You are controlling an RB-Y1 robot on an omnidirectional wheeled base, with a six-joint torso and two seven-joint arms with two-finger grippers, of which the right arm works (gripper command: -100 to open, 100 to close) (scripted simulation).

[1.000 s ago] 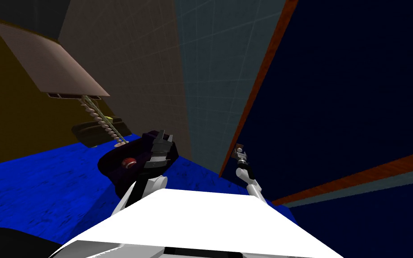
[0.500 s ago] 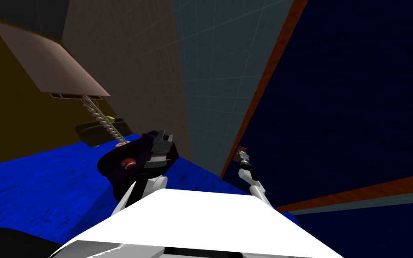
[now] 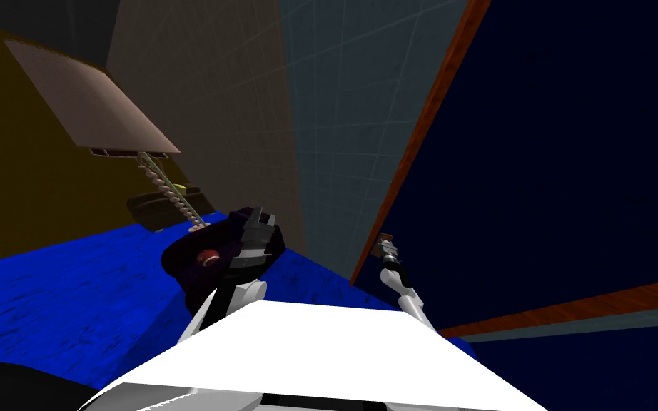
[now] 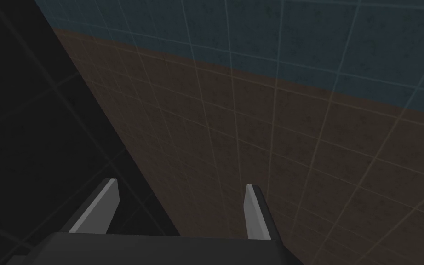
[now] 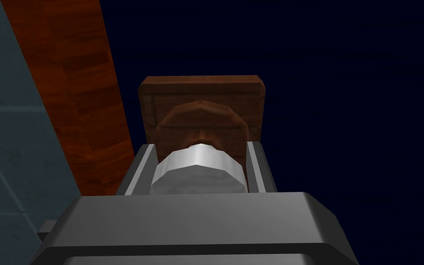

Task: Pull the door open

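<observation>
Firmly, the right claw (image 5: pixel 199 152) pinches the silver knob (image 5: pixel 197 172) on its brown plate (image 5: pixel 202 92), on the dark blue door (image 5: pixel 344 92) just beside the reddish frame (image 5: pixel 82 92). Idle, the left claw (image 4: pixel 181 193) hangs spread. Best pull back following the door's arc, grip tight, so the knob cannot slip.

Right arm (image 3: pixel 402 291) stretches forward, jaws clamped on the knob (image 5: pixel 197 168); left arm (image 3: pixel 240 292) is raised, jaws apart.
</observation>
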